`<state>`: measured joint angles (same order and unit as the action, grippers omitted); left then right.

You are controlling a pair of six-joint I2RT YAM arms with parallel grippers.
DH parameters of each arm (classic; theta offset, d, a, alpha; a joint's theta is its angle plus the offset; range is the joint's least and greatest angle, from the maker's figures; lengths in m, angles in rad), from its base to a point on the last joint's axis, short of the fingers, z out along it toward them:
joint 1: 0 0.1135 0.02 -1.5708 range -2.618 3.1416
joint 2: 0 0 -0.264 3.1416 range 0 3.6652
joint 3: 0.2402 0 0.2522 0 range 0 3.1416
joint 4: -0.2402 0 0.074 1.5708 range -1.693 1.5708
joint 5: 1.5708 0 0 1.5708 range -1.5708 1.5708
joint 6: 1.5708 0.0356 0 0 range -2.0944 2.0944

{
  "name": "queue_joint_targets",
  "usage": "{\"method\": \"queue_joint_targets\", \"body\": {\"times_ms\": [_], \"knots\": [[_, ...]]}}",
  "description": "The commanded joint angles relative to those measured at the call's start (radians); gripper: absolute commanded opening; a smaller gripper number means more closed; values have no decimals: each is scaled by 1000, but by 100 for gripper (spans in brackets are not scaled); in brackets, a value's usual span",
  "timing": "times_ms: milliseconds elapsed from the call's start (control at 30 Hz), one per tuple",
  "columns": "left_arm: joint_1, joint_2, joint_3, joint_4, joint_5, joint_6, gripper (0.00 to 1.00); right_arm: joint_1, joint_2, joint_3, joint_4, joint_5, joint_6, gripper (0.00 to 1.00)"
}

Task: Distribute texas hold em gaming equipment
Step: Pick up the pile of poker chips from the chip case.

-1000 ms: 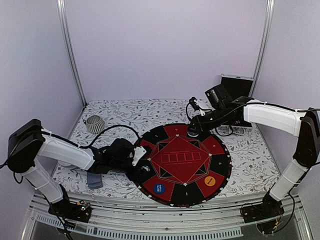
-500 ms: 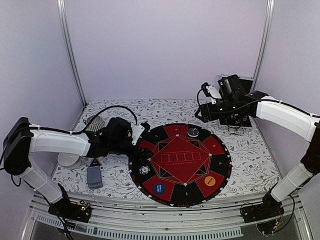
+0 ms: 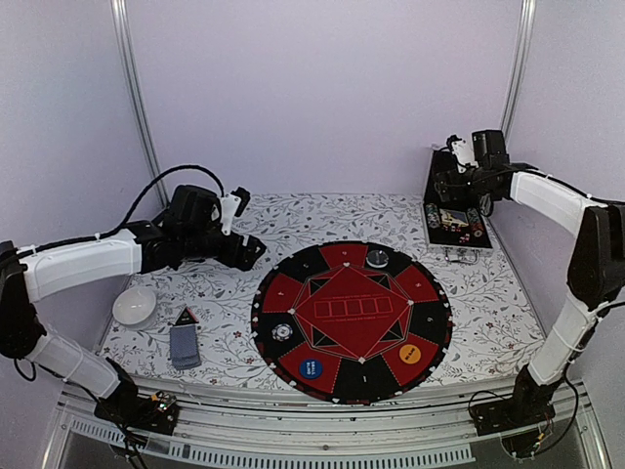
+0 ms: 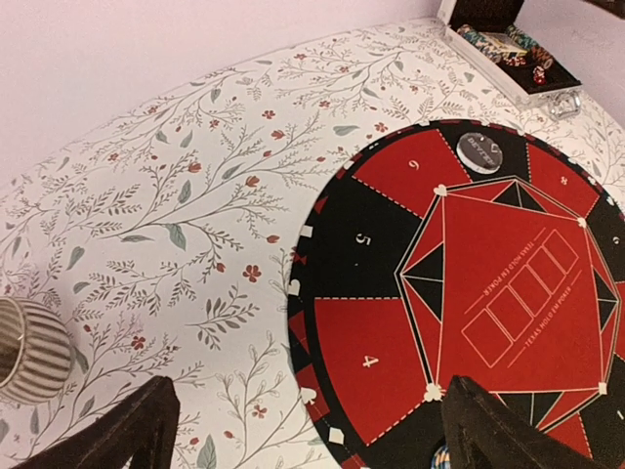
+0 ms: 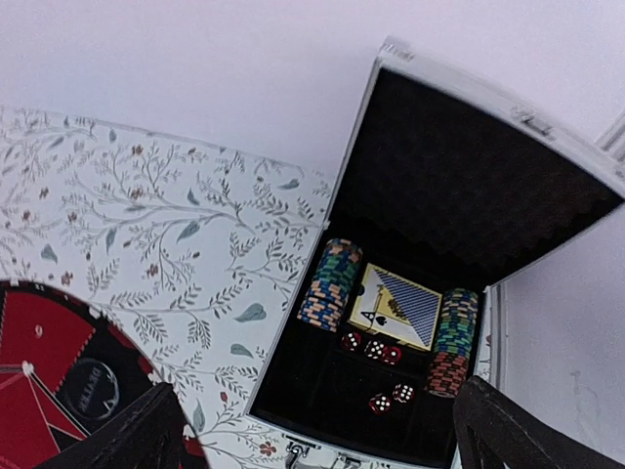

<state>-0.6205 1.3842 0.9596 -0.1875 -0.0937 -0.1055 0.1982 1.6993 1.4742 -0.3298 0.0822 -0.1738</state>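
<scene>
The round red-and-black poker mat [image 3: 337,288] lies mid-table. On it sit a striped poker chip [image 3: 283,333], a blue marker disc [image 3: 311,368], an orange marker disc [image 3: 410,353] and a grey dealer button [image 3: 377,258]. A grey-blue card deck [image 3: 184,345] lies on the cloth left of the mat. My left gripper [image 3: 251,250] hovers open and empty over the mat's left rim [image 4: 308,440]. My right gripper [image 3: 447,188] hangs open and empty above the open case [image 5: 322,440], which holds two chip stacks [image 5: 330,283] [image 5: 454,340], a card box [image 5: 398,306] and red dice [image 5: 376,349].
A white bowl [image 3: 134,306] sits at the left edge, and a small dark triangular piece [image 3: 186,315] lies above the deck. The ribbed grey cup [image 4: 29,350] stands left of my left gripper. The black silver-edged case [image 3: 437,233] stands at the back right with its lid [image 5: 469,127] raised.
Both grippers opened and lifted off the mat. The left arm drew back to the left, leaving a chip. The right arm swung back over the case, leaving the dealer button.
</scene>
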Motion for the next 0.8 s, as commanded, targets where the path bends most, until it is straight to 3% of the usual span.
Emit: {"method": "queue_joint_targets", "body": {"times_ms": [0,100,300,400,567,767], "knots": [[47,-56,-35,-6,42,25,96,-71,113,81,-26,-237,-173,98],[71,-64,-51,20,63,29,97,-147,238,244,-97,-316,-88,94],[102,-31,-46,48,91,36,97,-170,524,502,-232,-316,110,57],[113,-5,-41,46,101,46,97,-170,591,545,-223,-338,144,49],[123,13,-32,9,110,64,97,-171,618,557,-193,-337,-50,48],[127,-8,-48,11,124,89,97,-172,571,459,-157,-441,-449,54]]}}
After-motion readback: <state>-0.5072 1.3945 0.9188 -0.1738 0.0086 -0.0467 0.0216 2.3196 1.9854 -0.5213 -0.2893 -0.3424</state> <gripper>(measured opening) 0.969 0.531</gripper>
